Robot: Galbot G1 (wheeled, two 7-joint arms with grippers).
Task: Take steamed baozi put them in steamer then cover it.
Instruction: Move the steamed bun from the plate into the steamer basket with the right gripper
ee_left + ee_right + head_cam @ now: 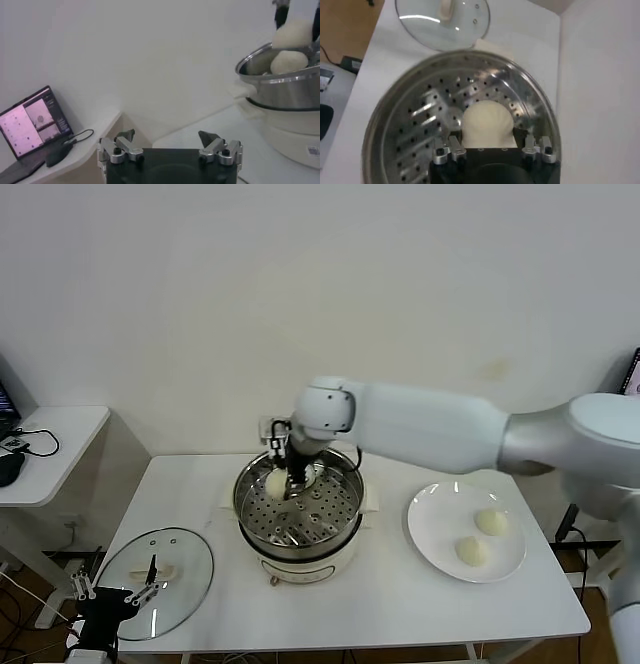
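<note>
Right gripper: my right gripper hangs inside the round, shiny stainless-steel steamer, its fingers spread wide around a smooth cream-white dough bun just above the perforated steel tray.

Second bun in the pot: in the left wrist view I see another pale round bun lower inside the steel rim, directly under the held one.

Steamer: it stands on its white electric base at the middle of the white table, toward the back edge.

Plate: a flat white round plate lies near the table's right edge, well apart from the steamer, carrying two more cream-white buns, one toward the back and one toward the front.

Cover: the round clear glass lid with a metal rim lies flat at the table's front left corner, its cream-white rectangular handle facing up.

Left gripper: my left gripper is raised at the front left corner, beside the lid, its fingers spread wide and holding nothing.

Beyond the table: a white side desk stands off the left edge, with an open laptop and a dark mouse on it.
</note>
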